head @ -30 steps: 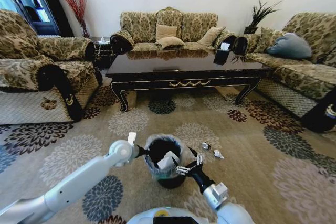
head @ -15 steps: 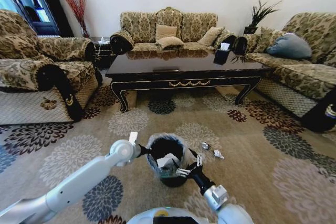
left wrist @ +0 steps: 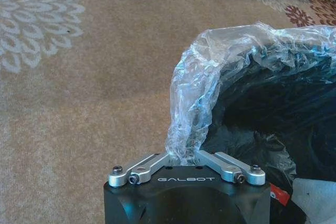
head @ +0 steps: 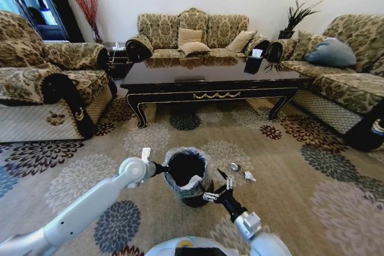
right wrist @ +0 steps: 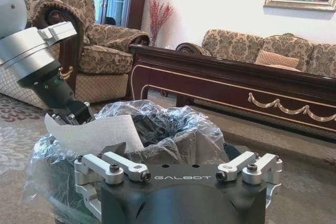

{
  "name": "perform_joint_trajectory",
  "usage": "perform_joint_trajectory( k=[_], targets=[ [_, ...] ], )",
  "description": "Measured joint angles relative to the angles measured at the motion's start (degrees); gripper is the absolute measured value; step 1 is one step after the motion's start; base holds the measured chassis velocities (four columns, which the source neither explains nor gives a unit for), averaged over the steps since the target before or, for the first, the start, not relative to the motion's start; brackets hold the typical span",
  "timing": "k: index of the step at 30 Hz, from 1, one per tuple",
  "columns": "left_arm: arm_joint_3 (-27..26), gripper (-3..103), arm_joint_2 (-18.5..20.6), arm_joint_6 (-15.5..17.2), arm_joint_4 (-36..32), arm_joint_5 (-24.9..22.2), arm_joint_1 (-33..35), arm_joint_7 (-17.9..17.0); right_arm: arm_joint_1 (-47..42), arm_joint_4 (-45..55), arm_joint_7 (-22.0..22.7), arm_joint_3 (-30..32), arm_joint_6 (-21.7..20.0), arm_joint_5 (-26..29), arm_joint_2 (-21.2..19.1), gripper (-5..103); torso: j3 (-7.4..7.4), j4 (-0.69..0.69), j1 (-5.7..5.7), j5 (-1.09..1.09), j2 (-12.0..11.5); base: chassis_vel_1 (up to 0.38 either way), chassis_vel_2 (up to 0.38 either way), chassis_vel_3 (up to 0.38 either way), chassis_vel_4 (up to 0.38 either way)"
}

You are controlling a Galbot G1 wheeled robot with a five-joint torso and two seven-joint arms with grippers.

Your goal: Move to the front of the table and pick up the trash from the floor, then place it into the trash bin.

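Note:
The black trash bin point(head: 180, 191) with its clear liner stands on the floor point(head: 294, 208) just before me. My left gripper point(head: 161, 168) is shut on the bin's left rim; the left wrist view shows the liner point(left wrist: 199, 77) pinched between its fingers. A flat white wrapper point(head: 192, 181) lies inside against the right rim, draped over the liner point(right wrist: 94, 132) in the right wrist view. My right gripper point(head: 215, 187) is open and holds nothing, close beside the bin's right side. A silvery round piece point(head: 234, 166) and a small white scrap point(head: 249, 176) lie on the carpet to the right.
The dark table point(head: 180, 75) stands across the carpet beyond the bin. Patterned sofas point(head: 36, 76) point(head: 354, 70) flank it left and right, with a third point(head: 192, 31) behind it. Bare carpet lies between the bin and the table.
My left gripper has lifted the bin's rim a little. The wrapper lies up at the rim. My right gripper still stands close beside the rim.

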Motion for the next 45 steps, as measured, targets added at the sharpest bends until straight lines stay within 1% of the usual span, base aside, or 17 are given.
perform_joint_trajectory(
  k=[9, 21, 23, 25, 26, 29, 30, 31, 33, 35, 36, 41, 42, 45],
  targets=[
    [-1.42, 0, 0.03, -0.03, 2.17, 0.68, 0.23, 1.26, 0.14, -0.16, 0.17, 0.49, -0.26, 0.33, -0.24, 100, 0.0, 0.0, 0.0, 0.0, 0.0, 0.0, 0.0, 0.0, 0.0],
    [-3.1, 0, -0.01, -0.02, 1.63, 0.78, 1.46, 1.39, 1.0, -1.73, 0.21, -0.05, -0.25, 0.39, 0.18, 100, 0.0, -0.02, 0.0, 0.0, 0.0, 0.0, 0.0, 0.0, 0.0],
    [-6.2, 0, 0.38, -0.02, 3.34, 2.1, 3.34, 1.88, 2.7, -1.96, 0.62, 0.55, -0.56, 2.45, 0.17, 100, 0.0, -0.02, 0.0, -0.02, 0.0, 0.0, 0.0, 0.0, 0.0],
    [-8.59, 0, 1.85, -0.05, 4.47, 3.22, 5.15, 2.94, 4.76, -2.67, 1.26, 1.29, -1.1, 5.44, -0.19, 100, 0.0, 0.0, 0.0, 0.0, 0.0, 0.0, 0.0, 0.0, 0.0],
    [-8.59, 0, 1.85, -0.05, 4.47, 3.22, 5.15, 2.94, 4.76, -2.67, 1.26, 1.29, -1.1, 5.44, -0.19, 100, 0.0, 0.0, 0.0, 0.0, 0.0, 0.0, 0.0, 0.0, 0.0],
    [-12.39, 0, 4.24, -0.02, 5.23, 3.92, 7.98, 4.58, 9.54, -6.61, 2.26, 2.27, -2.02, 11.11, -0.88, 100, 0.0, 0.03, 0.0, -0.01, 0.0, 0.0, 0.0, 0.0, 0.0],
    [-13.33, 0, 4.57, 0.0, 5.32, 3.95, 8.56, 4.72, 10.64, -7.99, 2.42, 2.47, -2.17, 12.23, -0.99, 100, 0.0, 0.03, 0.0, -0.01, 0.0, 0.0, 0.0, 0.0, 0.0],
    [-13.33, 0, 4.57, 0.0, 5.32, 3.95, 8.56, 4.72, 10.64, -7.99, 2.42, 2.47, -2.17, 12.23, -0.99, 100, 0.0, 0.03, 0.0, -0.01, 0.0, 0.0, 0.0, 0.0, 0.0],
    [-15.41, 0, 5.13, 0.0, 5.67, 3.96, 9.52, 4.83, 14.5, -13.22, 2.66, 2.87, -2.7, 16.14, -1.32, 100, 0.01, 0.01, 0.0, 0.01, 0.0, 0.0, 0.0, 0.0, 0.0],
    [-16.2, 0, 5.16, -0.03, 5.85, 3.78, 9.63, 4.84, 17.14, -17.63, 2.66, 3.17, -2.74, 18.32, -1.44, 100, 0.01, 0.01, 0.0, 0.01, 0.0, 0.0, 0.0, 0.0, 0.0],
    [-16.2, 0, 5.16, -0.03, 5.85, 3.78, 9.63, 4.84, 17.14, -17.63, 2.66, 3.17, -2.74, 18.32, -1.44, 100, 0.01, 0.01, 0.0, 0.01, 0.0, 0.0, 0.0, 0.0, 0.0],
    [-16.84, 0, 4.68, -0.01, 5.78, 3.22, 9.62, 4.79, 22.7, -29.16, 2.64, 4.21, -2.71, 22.34, -0.39, 100, 0.01, 0.0, 0.0, 0.01, 0.01, 0.0, 0.0, 0.0, 0.0],
    [-16.84, 0, 4.68, -0.01, 5.78, 3.22, 9.62, 4.79, 22.7, -29.16, 2.64, 4.21, -2.71, 22.34, -0.39, 100, 0.01, 0.0, 0.0, 0.01, 0.01, 0.0, 0.0, 0.0, 0.0],
    [-17.14, 0, 4.54, -0.01, 5.38, 3.2, 10.16, 4.71, 26.36, -38.3, 2.62, 4.85, -2.3, 23.9, 0.73, 100, 0.01, -0.01, 0.0, 0.01, 0.01, 0.0, 0.0, 0.0, 0.0]
  ],
)
